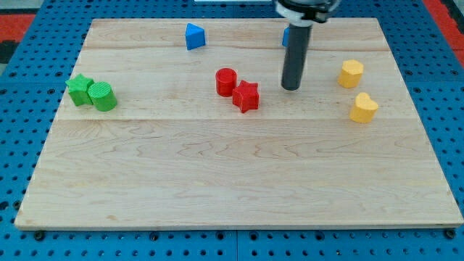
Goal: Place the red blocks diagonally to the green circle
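A red cylinder (pixel 226 81) and a red star (pixel 246 96) sit touching each other near the board's upper middle. The green circle, a green cylinder (pixel 103 96), stands at the view's left, touching a green star (pixel 79 88) on its left. My tip (pixel 291 88) rests on the board a short way to the right of the red star, apart from it. The rod rises from the tip toward the view's top.
A blue triangular block (pixel 193 36) lies near the top edge. Another blue block (pixel 286 36) is mostly hidden behind the rod. Two yellow blocks, a hexagon-like one (pixel 351 73) and a heart-like one (pixel 364 108), sit at the right. The wooden board (pixel 232 181) lies on a blue pegboard.
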`<control>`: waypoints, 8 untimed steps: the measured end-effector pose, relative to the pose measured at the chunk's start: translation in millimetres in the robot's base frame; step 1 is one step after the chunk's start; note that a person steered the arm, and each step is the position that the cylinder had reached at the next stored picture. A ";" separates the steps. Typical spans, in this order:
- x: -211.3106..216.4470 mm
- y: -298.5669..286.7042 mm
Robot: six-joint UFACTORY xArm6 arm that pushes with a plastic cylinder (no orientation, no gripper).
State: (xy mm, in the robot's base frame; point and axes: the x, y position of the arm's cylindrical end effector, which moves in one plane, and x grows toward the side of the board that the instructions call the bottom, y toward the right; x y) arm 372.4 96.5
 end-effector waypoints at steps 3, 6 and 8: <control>-30.0 -235.2; 10.9 21.4; 21.2 -67.0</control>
State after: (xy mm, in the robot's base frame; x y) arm 393.6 29.5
